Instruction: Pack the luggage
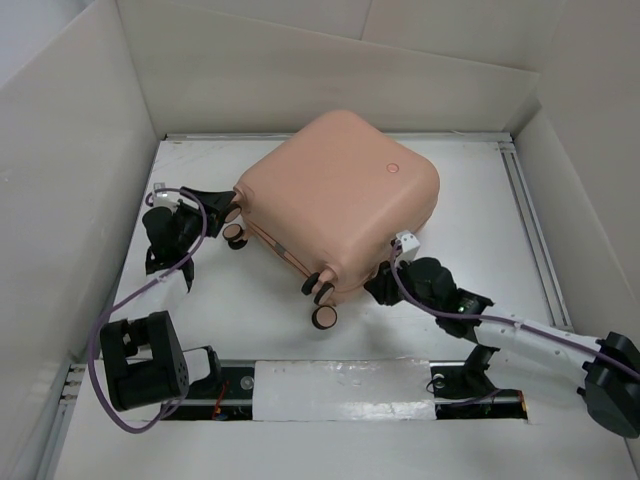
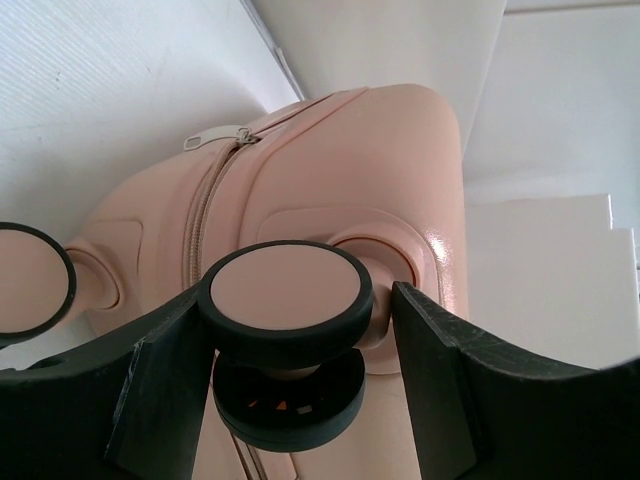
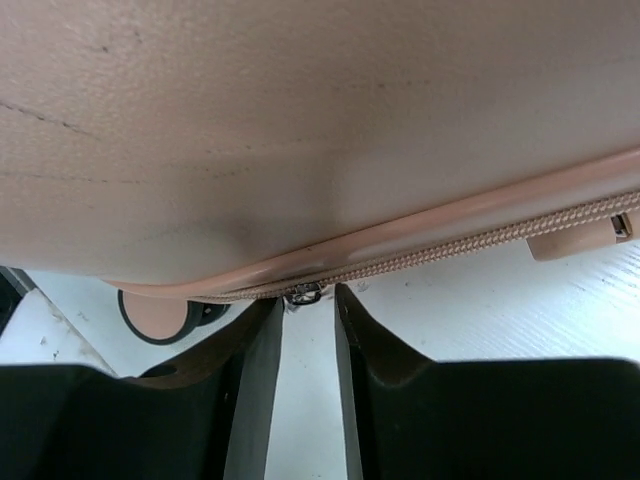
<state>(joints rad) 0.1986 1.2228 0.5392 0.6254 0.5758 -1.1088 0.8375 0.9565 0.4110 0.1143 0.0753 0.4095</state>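
The peach-pink luggage [image 1: 340, 195] lies closed on its side on the white table, wheels toward the arms. My left gripper [image 1: 222, 210] is at its left corner. In the left wrist view the open jaws [image 2: 300, 325] straddle a black-and-pink wheel [image 2: 285, 290]; the left finger touches it and the right finger stands a little off. My right gripper [image 1: 378, 285] is at the near right edge of the luggage [image 3: 300, 120]. Its jaws [image 3: 308, 300] are narrowly open, with the metal zipper slider [image 3: 305, 293] at their tips.
White walls box in the table on the left, back and right. A metal rail [image 1: 525, 210] runs along the right side. A peach zipper pull tab [image 3: 575, 238] lies on the zipper line to the right of my right gripper. Another wheel [image 1: 325, 317] sticks out toward the near edge.
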